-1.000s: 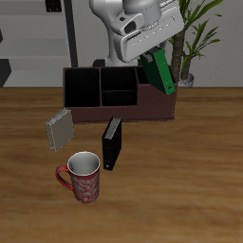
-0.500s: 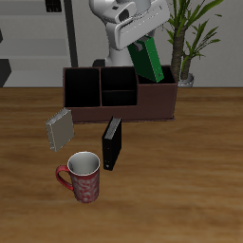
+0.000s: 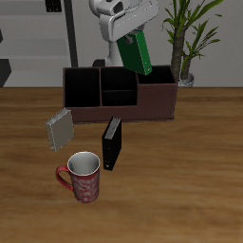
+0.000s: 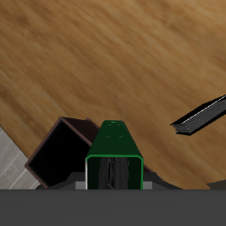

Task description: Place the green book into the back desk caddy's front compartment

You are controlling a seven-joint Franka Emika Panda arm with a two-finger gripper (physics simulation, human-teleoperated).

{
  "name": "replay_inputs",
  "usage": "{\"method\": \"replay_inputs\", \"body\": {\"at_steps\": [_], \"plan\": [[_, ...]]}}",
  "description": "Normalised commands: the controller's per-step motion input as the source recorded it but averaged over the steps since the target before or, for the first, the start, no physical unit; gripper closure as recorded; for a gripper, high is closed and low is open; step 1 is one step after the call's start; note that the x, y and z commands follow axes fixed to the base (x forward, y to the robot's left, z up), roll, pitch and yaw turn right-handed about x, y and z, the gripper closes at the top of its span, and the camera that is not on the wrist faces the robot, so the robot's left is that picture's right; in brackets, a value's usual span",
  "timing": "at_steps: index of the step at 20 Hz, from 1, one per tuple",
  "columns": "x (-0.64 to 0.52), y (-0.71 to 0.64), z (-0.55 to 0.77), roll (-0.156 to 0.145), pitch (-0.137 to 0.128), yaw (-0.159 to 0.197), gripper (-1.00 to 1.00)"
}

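My gripper (image 3: 131,30) is shut on the green book (image 3: 139,52) and holds it tilted in the air above the back desk caddy (image 3: 119,93), over its rear edge. The book hangs clear of the caddy and does not touch it. The caddy is a long dark reddish-brown box with black open cells, near the table's back. In the wrist view the green book (image 4: 114,156) fills the space between my fingers, and one corner of the caddy (image 4: 58,152) shows beside it.
A black book (image 3: 112,142) stands upright in front of the caddy and shows as a thin dark shape in the wrist view (image 4: 201,116). A grey book (image 3: 59,128) stands nearby. A red patterned mug (image 3: 82,177) stands nearer the front edge. A potted plant (image 3: 185,38) stands behind the caddy.
My gripper has lifted the green book higher and carried it sideways along the caddy toward its middle. The other objects have not moved.
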Motion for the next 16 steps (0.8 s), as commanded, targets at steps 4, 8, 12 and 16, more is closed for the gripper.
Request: {"method": "replay_inputs", "body": {"at_steps": [4, 8, 12, 16], "plan": [[-0.16, -0.26, -0.06, -0.081, 0.025, 0.096, 1.00], [-0.17, -0.14, -0.17, -0.061, 0.027, 0.100, 1.00], [-0.15, -0.04, -0.09, -0.036, 0.006, 0.114, 1.00], [-0.13, -0.01, -0.06, -0.023, -0.005, 0.164, 1.00]]}}
